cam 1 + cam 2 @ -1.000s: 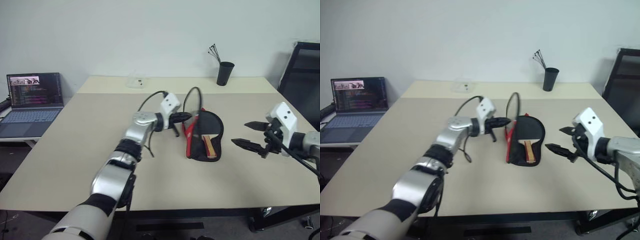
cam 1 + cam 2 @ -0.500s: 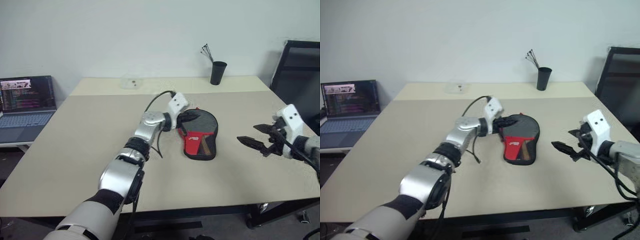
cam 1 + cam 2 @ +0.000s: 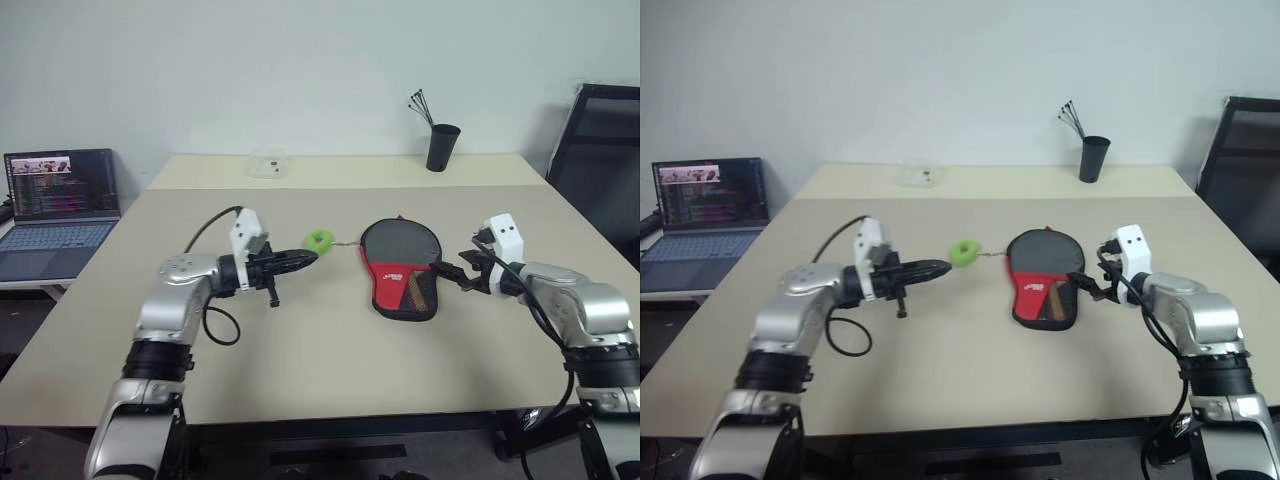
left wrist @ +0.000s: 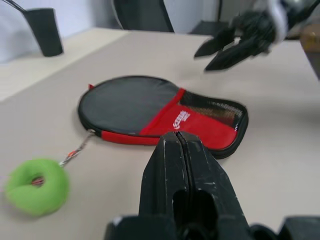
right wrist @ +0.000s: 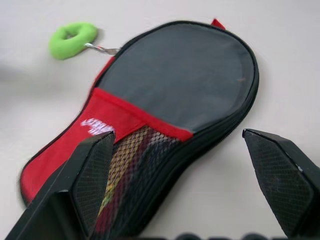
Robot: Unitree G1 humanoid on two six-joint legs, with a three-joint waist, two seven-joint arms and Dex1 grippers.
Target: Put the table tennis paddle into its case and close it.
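Now case (image 3: pixel 402 268) flat, right end effector (image 3: pixel 455 274) spread

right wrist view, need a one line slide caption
Open right gripper poised over the closed case, green ring tag lying beside it on the table.

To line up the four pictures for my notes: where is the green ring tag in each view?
Left eye view: green ring tag, between the left pincer and the case.
Right eye view: same spot.
Left wrist view: beside the case's round end.
Right wrist view: past the case's red panel.
Shared landmark: the case.
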